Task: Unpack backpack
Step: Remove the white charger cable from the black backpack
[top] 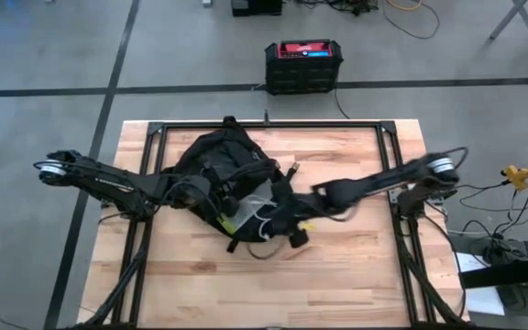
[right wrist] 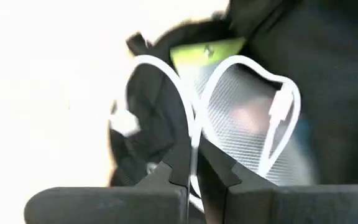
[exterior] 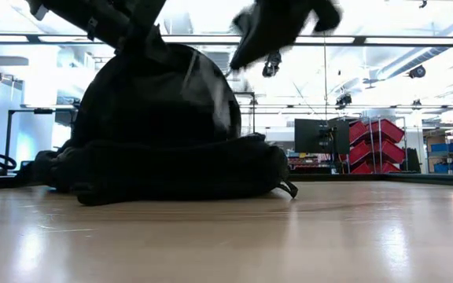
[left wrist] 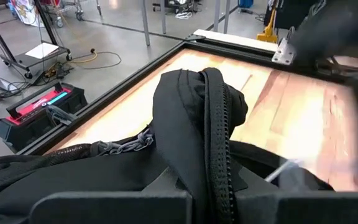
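The black backpack (top: 223, 174) lies mid-table with its opening toward the near edge; in the low view the backpack (exterior: 156, 134) rests on its broad underside. My left gripper (top: 211, 197) reaches in from the table's left and is shut on a raised zip flap (left wrist: 207, 124). My right gripper (top: 280, 215) comes in from the right and is shut on a white cable (right wrist: 166, 81), which loops out of the opening over a mesh panel (right wrist: 241, 118) and a yellow-green item (right wrist: 207, 50). My left gripper pinches a raised fold of the backpack's fabric with its zipper track (left wrist: 219, 177) between its two fingers. The fold stands up above the fingers, while the rest of the backpack stays on the table. My right gripper pinches one strand of the white cable (right wrist: 191, 146) between its two fingertips (right wrist: 219, 171). The cable's loops arch beyond the fingers toward the backpack's opening.
A black-and-red hard box (top: 302, 64) stands on the floor beyond the table's far edge. The table's black frame rails (top: 273, 126) run along the far side and both flanks. Bare wood (top: 337, 275) lies near and right of the backpack.
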`<state>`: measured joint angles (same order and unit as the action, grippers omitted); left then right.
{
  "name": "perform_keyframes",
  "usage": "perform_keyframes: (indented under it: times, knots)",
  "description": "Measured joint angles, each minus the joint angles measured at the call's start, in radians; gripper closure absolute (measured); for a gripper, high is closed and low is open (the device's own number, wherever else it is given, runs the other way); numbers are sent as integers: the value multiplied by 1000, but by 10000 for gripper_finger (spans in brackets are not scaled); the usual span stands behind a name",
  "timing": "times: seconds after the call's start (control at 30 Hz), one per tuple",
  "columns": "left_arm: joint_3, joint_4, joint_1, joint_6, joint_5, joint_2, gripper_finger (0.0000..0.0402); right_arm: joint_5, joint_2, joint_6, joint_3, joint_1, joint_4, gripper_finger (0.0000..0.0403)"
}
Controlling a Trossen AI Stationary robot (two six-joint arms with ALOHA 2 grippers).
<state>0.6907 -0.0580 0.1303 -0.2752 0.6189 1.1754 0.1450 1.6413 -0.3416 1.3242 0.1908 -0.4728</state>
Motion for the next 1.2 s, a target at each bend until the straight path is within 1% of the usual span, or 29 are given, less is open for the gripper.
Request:
perform_keyframes:
  times: [0.1, 0.2, 0.3, 0.37, 0.43, 0.47, 0.53, 0.7, 0.77, 0.83, 0.93, 1.07, 1.13, 1.2]
  knots:
    - [0, -10, 0, -5, 0, 15, 401, 111, -123, 24, -32, 47, -38, 402]
    - [0, -14, 6, -29, 0, 35, 401, 293, -234, 106, -60, 60, -167, 402]
    - [0, -21, 14, -36, -1, 54, 401, 456, -334, 222, -101, 37, -309, 402]
    - [0, -32, 16, -40, -1, 65, 401, 496, -392, 310, -135, -2, -398, 402]
    - [0, -49, 23, -47, -1, 69, 401, 499, -442, 380, -189, -56, -447, 402]
    - [0, -62, 27, -55, 0, 72, 401, 490, -469, 393, -228, -87, -445, 402]
    - [0, -129, 43, -61, 0, 77, 401, 441, -519, 397, -318, -151, -419, 403]
    - [0, -285, 91, -11, 0, 84, 401, 257, -616, 430, -562, -366, -238, 403]
    - [0, -332, 99, 1, 0, 85, 402, 223, -634, 472, -649, -438, -142, 403]
    - [0, -371, 100, 4, -1, 87, 402, 213, -641, 522, -714, -490, -67, 403]
    - [0, -387, 100, 14, -5, 91, 402, 222, -637, 598, -767, -538, -36, 403]
    - [0, -437, 100, 35, -34, 97, 402, 299, -621, 752, -777, -588, -84, 403]
    - [0, -466, 100, 53, -57, 97, 402, 308, -616, 774, -770, -616, -120, 403]
    - [0, -471, 100, 72, -59, 96, 402, 301, -615, 773, -751, -645, -186, 400]
